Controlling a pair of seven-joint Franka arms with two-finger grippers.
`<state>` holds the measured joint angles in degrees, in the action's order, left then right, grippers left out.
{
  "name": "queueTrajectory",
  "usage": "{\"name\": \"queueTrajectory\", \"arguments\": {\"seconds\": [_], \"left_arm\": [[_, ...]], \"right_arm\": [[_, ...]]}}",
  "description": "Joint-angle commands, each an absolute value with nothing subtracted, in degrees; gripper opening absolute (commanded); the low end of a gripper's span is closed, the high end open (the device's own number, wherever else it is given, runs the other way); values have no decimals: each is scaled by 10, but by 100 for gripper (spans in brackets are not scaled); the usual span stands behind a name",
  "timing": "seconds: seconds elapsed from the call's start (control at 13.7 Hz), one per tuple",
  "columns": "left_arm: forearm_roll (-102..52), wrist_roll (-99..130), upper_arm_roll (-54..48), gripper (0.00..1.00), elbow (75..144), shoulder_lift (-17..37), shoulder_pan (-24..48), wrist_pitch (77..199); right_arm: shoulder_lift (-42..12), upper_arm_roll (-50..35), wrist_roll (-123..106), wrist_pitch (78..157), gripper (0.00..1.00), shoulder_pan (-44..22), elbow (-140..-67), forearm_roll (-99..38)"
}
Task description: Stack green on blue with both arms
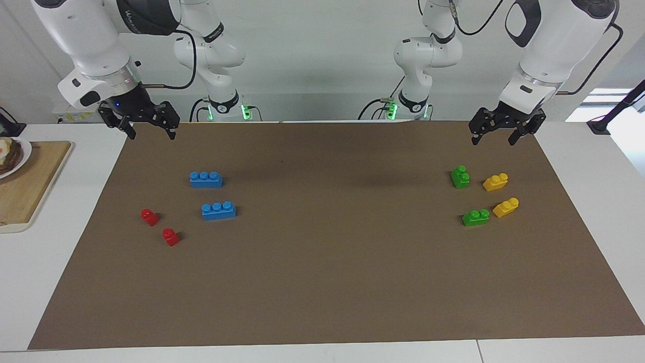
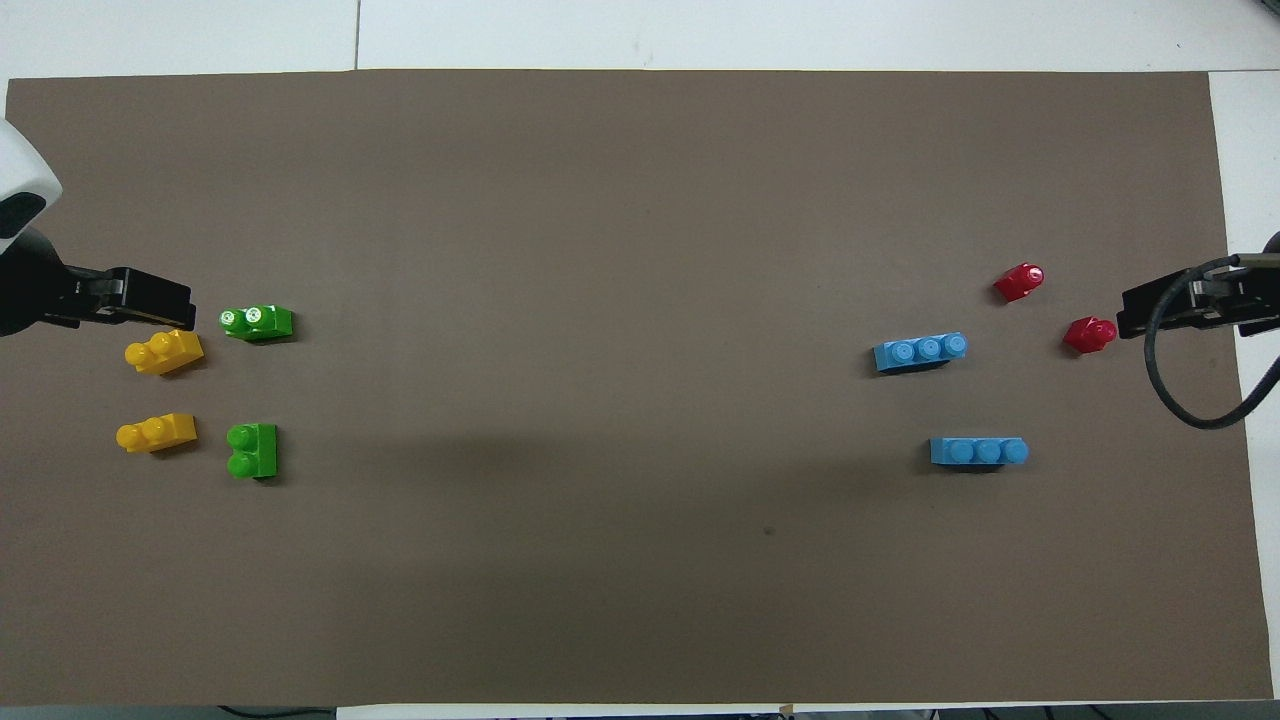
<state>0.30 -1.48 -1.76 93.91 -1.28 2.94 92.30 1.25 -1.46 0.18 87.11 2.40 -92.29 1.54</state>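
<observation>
Two green two-stud bricks lie on the brown mat toward the left arm's end, one (image 1: 460, 177) (image 2: 252, 450) nearer to the robots than the other (image 1: 475, 217) (image 2: 258, 322). Two blue three-stud bricks lie toward the right arm's end, one (image 1: 206, 179) (image 2: 978, 451) nearer to the robots and one (image 1: 218, 210) (image 2: 920, 351) farther. My left gripper (image 1: 496, 137) hangs open and empty over the mat's left end. My right gripper (image 1: 152, 132) hangs open and empty over the mat's right end, apart from the blue bricks.
Two yellow bricks (image 1: 495, 182) (image 1: 506, 207) lie beside the green ones, toward the table's end. Two red one-stud bricks (image 1: 149, 217) (image 1: 170, 236) lie near the blue ones. A wooden board (image 1: 30, 186) with a plate of food (image 1: 10, 156) sits off the mat at the right arm's end.
</observation>
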Motion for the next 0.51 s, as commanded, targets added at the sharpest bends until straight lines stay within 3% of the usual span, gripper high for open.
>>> {"name": "queueTrajectory", "arguments": {"seconds": [0.0,0.44], "left_arm": [[-4,-17,-18,100,947,-25,24,916],[-2,-22,-19,100,973,-37,24,918]], "right_arm": [[27,-17,6,887,100,29,-943,11],[28,-17,6,887,100,30,-947,11]]}}
